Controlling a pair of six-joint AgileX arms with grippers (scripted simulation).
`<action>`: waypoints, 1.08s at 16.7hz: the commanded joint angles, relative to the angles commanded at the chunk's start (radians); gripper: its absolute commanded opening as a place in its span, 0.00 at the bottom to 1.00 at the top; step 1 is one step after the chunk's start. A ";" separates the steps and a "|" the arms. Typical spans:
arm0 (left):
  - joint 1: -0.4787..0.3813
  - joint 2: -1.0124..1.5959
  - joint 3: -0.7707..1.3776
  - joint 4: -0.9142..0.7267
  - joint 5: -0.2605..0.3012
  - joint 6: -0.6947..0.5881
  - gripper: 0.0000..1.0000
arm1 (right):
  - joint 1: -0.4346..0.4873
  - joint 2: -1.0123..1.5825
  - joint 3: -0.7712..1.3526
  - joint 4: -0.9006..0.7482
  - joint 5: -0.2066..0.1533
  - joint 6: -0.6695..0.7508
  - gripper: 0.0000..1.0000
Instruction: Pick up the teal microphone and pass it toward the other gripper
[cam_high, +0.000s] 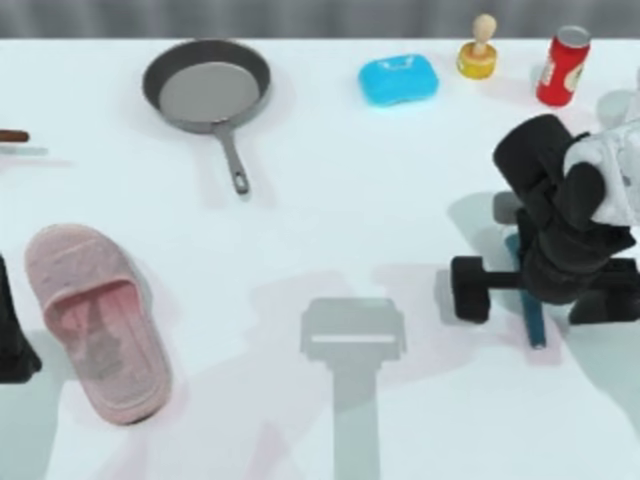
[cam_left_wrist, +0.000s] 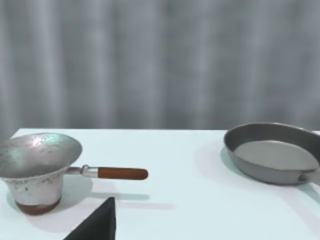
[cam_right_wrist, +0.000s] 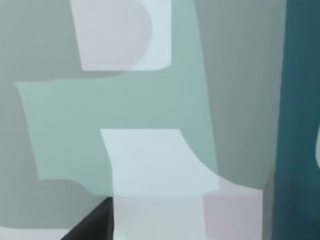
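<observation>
Top view: right gripper (cam_high: 545, 285) low over teal microphone (cam_high: 530, 315) at table (cam_high: 330, 200) right side, fingers apart astride handle; left gripper (cam_high: 12, 340) parked at left edge, fingers unclear

Right wrist: handle close alongside, possibly off-centre; slip risk

Open room toward centre

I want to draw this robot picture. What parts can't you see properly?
- Teal microphone: top view, partly covered by the right arm; right wrist view cuts it off.
- Left end effector: cut off by the top view's left edge.
</observation>
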 joint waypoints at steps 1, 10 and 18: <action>0.000 0.000 0.000 0.000 0.000 0.000 1.00 | 0.000 0.000 0.000 0.000 0.000 0.000 0.40; 0.000 0.000 0.000 0.000 0.000 0.000 1.00 | 0.000 0.000 0.000 0.000 0.000 0.000 0.00; 0.000 0.000 0.000 0.000 0.000 0.000 1.00 | 0.006 -0.070 0.022 -0.004 0.010 -0.023 0.00</action>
